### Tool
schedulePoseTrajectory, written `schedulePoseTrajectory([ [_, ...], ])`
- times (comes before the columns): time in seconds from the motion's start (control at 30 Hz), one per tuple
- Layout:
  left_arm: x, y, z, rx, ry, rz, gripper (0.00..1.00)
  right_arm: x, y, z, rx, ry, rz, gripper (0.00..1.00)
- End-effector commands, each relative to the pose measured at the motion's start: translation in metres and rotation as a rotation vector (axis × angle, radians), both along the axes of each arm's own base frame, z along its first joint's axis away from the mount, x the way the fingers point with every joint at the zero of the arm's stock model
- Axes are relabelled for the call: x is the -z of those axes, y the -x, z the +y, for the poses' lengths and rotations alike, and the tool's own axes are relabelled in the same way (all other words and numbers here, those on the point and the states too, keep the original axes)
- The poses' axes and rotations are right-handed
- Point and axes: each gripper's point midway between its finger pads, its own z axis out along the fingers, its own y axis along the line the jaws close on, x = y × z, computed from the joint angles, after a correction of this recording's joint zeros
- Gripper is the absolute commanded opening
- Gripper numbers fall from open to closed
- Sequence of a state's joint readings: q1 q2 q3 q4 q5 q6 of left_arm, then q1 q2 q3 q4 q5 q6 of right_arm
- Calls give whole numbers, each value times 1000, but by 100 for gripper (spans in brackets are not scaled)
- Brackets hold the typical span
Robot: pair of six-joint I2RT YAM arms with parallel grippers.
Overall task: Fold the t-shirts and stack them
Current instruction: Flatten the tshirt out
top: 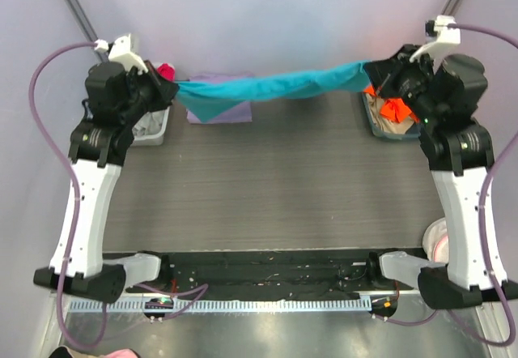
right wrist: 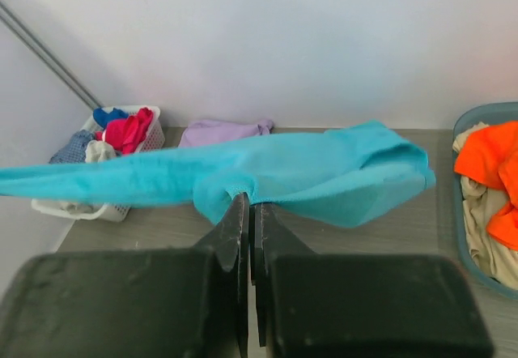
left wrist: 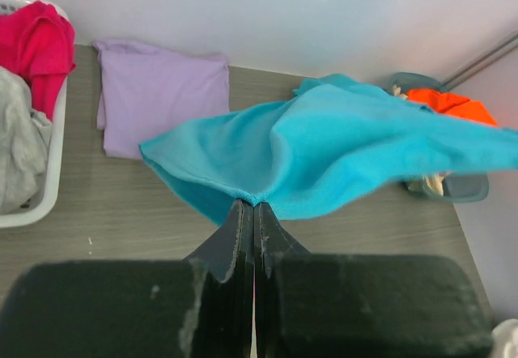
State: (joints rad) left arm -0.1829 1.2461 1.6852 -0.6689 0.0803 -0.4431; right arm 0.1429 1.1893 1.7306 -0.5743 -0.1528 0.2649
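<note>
Teal t-shirt (top: 275, 85) strung taut between left jaws and right jaws, both clamped on its ends, probably to flatten it.

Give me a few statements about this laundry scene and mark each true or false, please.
1. The teal t-shirt hangs stretched between the two arms, above the table. True.
2. The left fingers are open and empty. False: they are shut on the teal t-shirt's edge.
3. The lavender t-shirt lies on the table beside the white basket. True.
4. The orange garment sits in the white basket. False: it is in the grey-blue bin on the other side.
5. The right fingers hold the lavender t-shirt. False: they are shut on the teal t-shirt.
</note>
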Motion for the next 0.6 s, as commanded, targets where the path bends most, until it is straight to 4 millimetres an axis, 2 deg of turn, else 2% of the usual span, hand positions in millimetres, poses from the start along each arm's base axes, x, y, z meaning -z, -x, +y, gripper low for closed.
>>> schedulePoseTrajectory([
  [0.0,-54,45,4,20,60,-161,0,-42,37,0,-31,-10,-121,1],
  [0.03,-83,67,6,24,81,-226,0,-65,55,-1,-37,-11,-164,1],
  [0.1,-99,92,7,46,96,-239,0,-88,75,-3,-44,-14,-207,1],
  [0.13,-121,114,9,56,116,-293,0,-105,94,-5,-51,-18,-243,1],
  [0.23,-138,149,8,89,167,-336,0,-126,127,-9,-55,-30,-294,1],
  [0.27,-142,164,11,84,179,-359,0,-129,132,-9,-55,-34,-300,1],
  [0.3,-143,169,13,79,182,-365,0,-132,140,-11,-51,-39,-314,1],
  [0.37,-140,169,17,58,176,-363,0,-128,136,-12,-42,-43,-304,1],
  [0.4,-136,163,18,50,158,-355,0,-123,130,-11,-42,-44,-286,1],
  [0.43,-123,150,17,38,146,-320,0,-108,109,-8,-41,-38,-238,1],
  [0.47,-118,141,16,38,138,-311,0,-98,97,-6,-41,-41,-214,1],
  [0.5,-107,122,13,39,118,-282,0,-88,84,-3,-45,-44,-190,1],
  [0.53,-88,104,9,41,106,-237,0,-67,55,1,-43,-42,-151,1],
  [0.57,-87,90,7,40,100,-246,0,-57,41,2,-37,-42,-133,1],
])
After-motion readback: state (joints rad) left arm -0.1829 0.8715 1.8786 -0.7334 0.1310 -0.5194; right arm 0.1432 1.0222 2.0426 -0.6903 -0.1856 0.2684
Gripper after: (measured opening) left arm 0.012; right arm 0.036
